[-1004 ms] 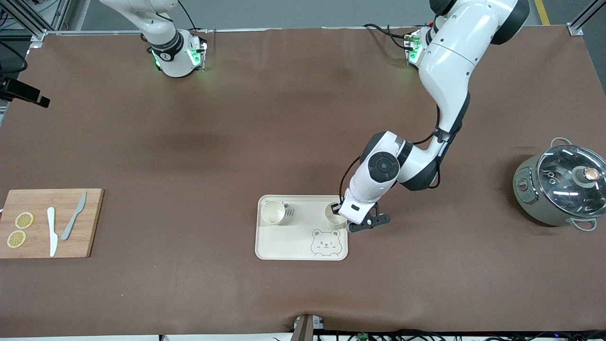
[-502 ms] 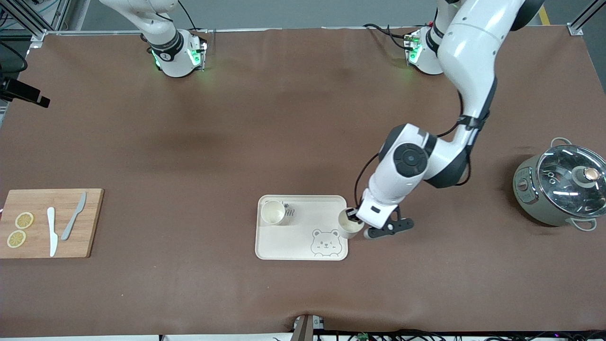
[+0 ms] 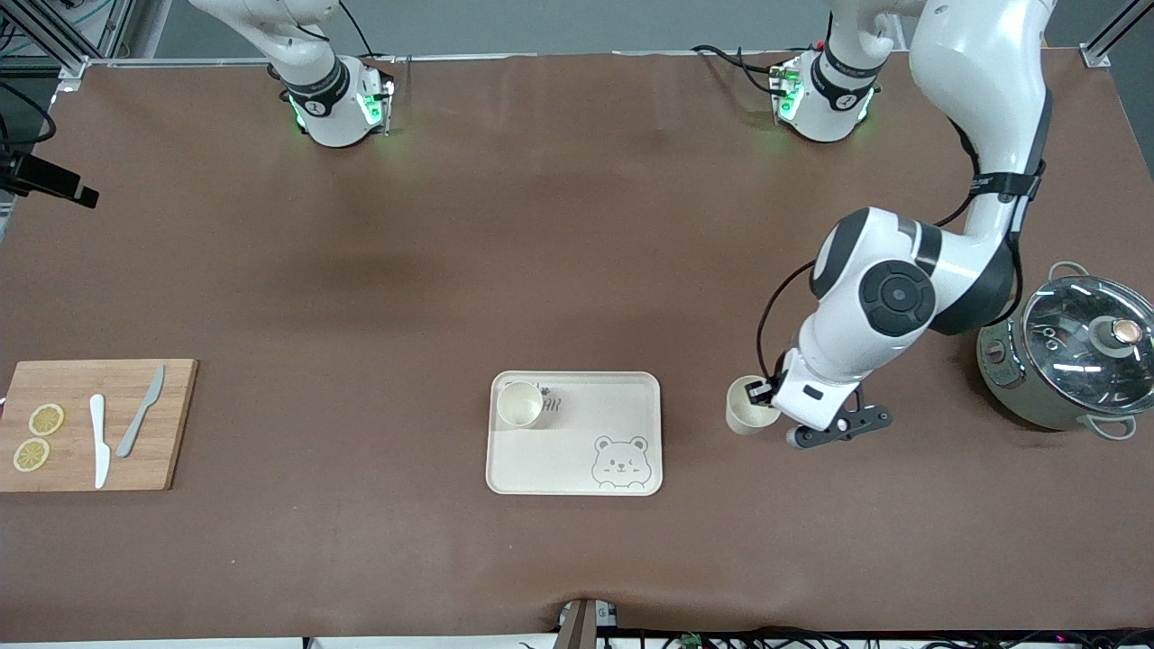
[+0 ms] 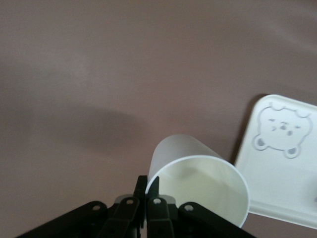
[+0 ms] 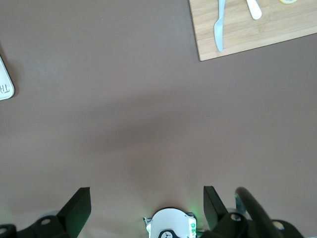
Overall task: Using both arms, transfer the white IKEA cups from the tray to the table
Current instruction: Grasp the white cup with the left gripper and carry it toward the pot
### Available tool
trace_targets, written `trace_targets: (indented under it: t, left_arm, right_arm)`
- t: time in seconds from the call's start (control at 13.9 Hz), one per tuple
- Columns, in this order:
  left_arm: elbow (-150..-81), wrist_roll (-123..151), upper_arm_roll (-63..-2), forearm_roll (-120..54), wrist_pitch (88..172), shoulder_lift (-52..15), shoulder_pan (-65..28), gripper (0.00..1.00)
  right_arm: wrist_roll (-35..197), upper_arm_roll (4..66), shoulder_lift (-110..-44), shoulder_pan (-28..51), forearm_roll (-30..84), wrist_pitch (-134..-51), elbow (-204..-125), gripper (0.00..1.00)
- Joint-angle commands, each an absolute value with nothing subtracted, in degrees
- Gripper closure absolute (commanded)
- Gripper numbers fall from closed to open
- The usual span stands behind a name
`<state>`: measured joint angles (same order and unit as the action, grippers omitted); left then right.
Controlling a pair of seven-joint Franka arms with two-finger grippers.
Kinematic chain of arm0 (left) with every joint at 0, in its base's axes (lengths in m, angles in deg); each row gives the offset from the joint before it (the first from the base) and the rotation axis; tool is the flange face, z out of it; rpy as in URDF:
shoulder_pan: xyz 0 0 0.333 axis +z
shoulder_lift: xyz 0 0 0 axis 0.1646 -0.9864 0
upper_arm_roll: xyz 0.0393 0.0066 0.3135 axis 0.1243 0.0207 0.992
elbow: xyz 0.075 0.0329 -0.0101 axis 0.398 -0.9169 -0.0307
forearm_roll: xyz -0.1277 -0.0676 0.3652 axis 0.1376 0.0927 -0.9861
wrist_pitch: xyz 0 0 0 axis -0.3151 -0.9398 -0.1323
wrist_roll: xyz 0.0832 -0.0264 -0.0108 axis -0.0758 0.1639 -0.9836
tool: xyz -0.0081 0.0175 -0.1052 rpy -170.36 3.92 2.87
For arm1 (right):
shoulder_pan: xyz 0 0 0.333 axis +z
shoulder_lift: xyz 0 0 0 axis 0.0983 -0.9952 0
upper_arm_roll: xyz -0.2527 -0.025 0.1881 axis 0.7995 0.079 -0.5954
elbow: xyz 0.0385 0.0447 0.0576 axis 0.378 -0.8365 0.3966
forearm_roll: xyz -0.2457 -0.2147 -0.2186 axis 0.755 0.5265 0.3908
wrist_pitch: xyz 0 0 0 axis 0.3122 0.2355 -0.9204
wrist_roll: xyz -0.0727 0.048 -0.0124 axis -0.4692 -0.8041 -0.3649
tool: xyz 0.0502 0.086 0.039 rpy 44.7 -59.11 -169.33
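One cup (image 3: 748,407) is pinched by its rim in the left claw (image 3: 768,395), over bare counter (image 3: 577,270) between the tray (image 3: 577,469) and the pot (image 3: 1064,361); next it needs lowering and release. Second cup (image 3: 520,405) sits in the tray corner; right claw (image 5: 143,208) waits high, fingers spread, empty
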<state>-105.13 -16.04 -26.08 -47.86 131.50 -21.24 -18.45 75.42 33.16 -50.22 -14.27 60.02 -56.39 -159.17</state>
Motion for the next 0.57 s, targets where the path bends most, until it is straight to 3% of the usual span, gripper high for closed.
trace_targets:
  t: [0.0,0.5]
  left_arm:
    - [-113.95,-15.52,-26.31,-49.36,130.87,-15.10,-15.91,1.00]
    - [-125.72,-15.34,-26.75,-49.36,136.03,-10.97,-9.84,1.00]
  right_arm:
    - [75.78,32.31,-51.00,-15.75,57.23,-55.54,-158.45,0.00]
    - [76.04,31.96,-57.14,-12.68,54.33,-55.98,-156.87,0.00]
